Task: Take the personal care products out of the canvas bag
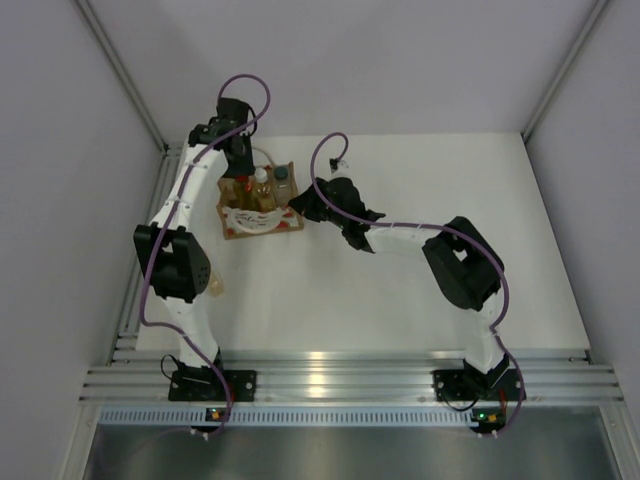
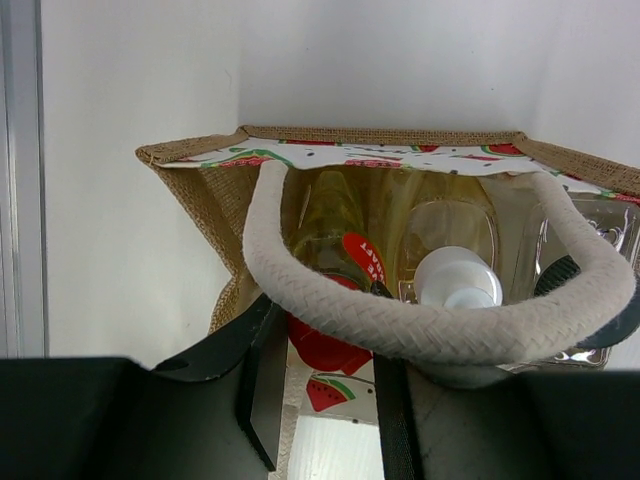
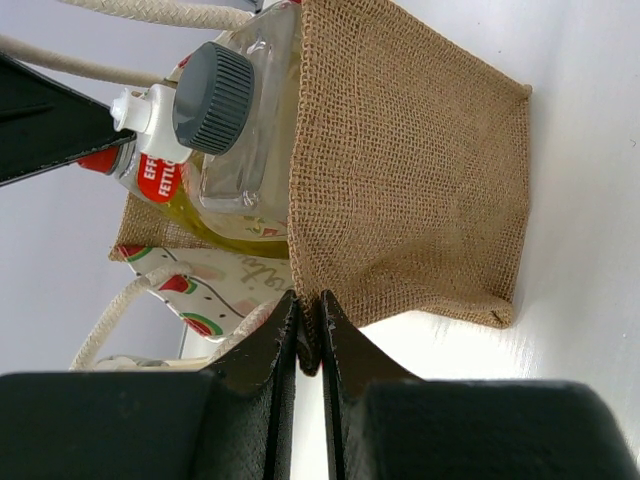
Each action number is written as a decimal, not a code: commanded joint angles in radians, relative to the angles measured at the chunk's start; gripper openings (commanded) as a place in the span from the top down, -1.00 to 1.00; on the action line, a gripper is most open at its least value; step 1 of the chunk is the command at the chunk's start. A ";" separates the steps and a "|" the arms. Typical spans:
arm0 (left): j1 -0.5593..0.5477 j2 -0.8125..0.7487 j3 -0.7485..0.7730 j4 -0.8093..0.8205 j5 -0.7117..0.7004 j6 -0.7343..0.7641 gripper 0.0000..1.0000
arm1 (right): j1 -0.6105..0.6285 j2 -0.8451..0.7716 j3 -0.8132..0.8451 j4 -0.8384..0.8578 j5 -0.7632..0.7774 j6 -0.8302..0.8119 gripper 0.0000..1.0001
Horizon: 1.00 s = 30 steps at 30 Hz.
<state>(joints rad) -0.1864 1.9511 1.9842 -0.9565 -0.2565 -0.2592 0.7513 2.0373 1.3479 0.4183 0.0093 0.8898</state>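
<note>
The canvas bag (image 1: 262,222) stands at the table's back left, with bottles upright inside. In the left wrist view I look into the bag (image 2: 190,170) past its white rope handle (image 2: 450,320). I see the yellow-green bottle (image 2: 335,215) and a white cap (image 2: 458,278). My left gripper (image 2: 330,350) reaches into the bag from above, shut on the yellow-green bottle's red cap (image 2: 325,345). My right gripper (image 3: 310,310) is shut on the bag's side edge (image 3: 420,180). The clear bottle's dark cap (image 3: 213,98) shows above the rim. The amber bottles are mostly hidden.
An aluminium rail (image 1: 150,230) runs along the table's left side, close to the bag. Enclosure walls stand behind and at both sides. The white table (image 1: 450,230) stretches right of the bag, under my right arm.
</note>
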 commanded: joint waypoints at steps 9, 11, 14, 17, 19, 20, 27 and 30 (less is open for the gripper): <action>-0.005 -0.044 0.108 -0.001 -0.030 -0.018 1.00 | -0.015 0.000 -0.036 -0.128 0.003 -0.017 1.00; -0.005 -0.049 0.113 -0.001 -0.023 -0.028 1.00 | -0.017 -0.002 -0.036 -0.127 0.001 -0.015 1.00; -0.005 -0.060 0.123 -0.001 -0.024 -0.037 1.00 | -0.015 -0.005 -0.036 -0.127 0.001 -0.014 1.00; -0.005 -0.080 0.137 -0.001 -0.026 -0.044 1.00 | -0.015 -0.005 -0.036 -0.128 0.004 -0.015 1.00; -0.005 -0.098 0.148 0.001 -0.029 -0.049 1.00 | -0.015 -0.005 -0.035 -0.128 0.006 -0.015 1.00; -0.005 -0.101 0.153 -0.001 -0.030 -0.051 1.00 | -0.015 -0.003 -0.035 -0.128 0.006 -0.015 1.00; -0.005 -0.156 0.183 -0.010 -0.021 -0.055 1.00 | -0.015 0.000 -0.035 -0.127 0.004 -0.009 1.00; -0.005 -0.172 0.202 -0.024 -0.017 -0.057 1.00 | -0.015 0.001 -0.035 -0.127 0.004 -0.009 1.00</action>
<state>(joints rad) -0.1864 1.9030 2.0987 -1.0344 -0.2565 -0.3046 0.7513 2.0373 1.3479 0.4187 0.0093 0.8936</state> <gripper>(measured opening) 0.390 0.095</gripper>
